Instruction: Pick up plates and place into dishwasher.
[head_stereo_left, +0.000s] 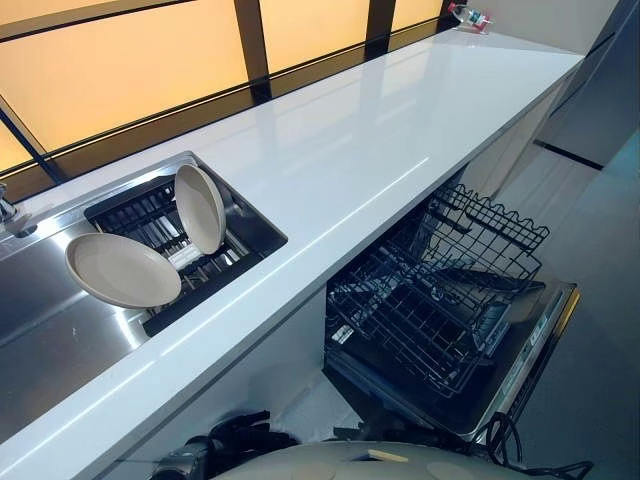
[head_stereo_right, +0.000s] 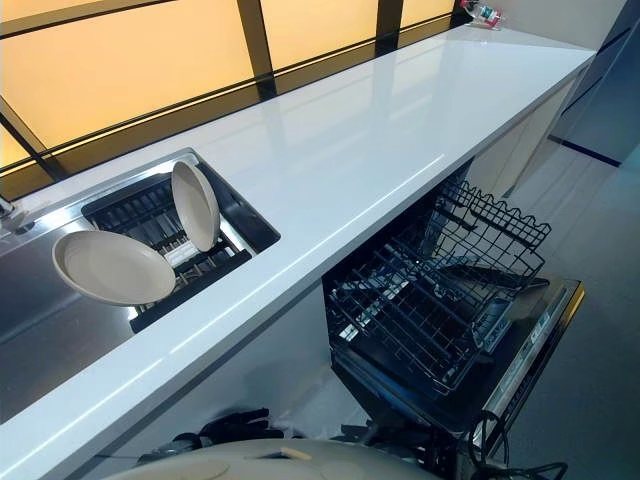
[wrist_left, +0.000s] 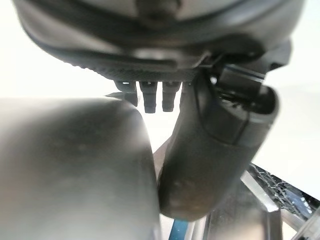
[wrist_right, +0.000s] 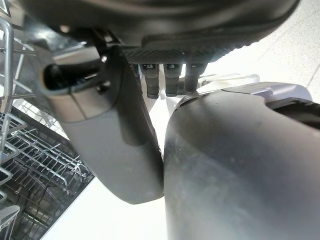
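Plates (head_stereo_left: 200, 207) tilted in sink rack (head_stereo_left: 150, 215).

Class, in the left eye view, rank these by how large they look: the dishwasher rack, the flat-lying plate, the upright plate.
1. Dishwasher rack, largest.
2. Flat-lying plate.
3. Upright plate, smallest as seen, though it stands partly edge-on, so the two plates may really match.

right hand (wrist_right: 165, 55) is seen close up, thumb (wrist_right: 107, 130) extended, fingers (wrist_right: 167, 77) hanging straight, nothing held. wire dishwasher rack (wrist_right: 30, 165) is seen beside it, above pale floor (wrist_right: 280, 55).
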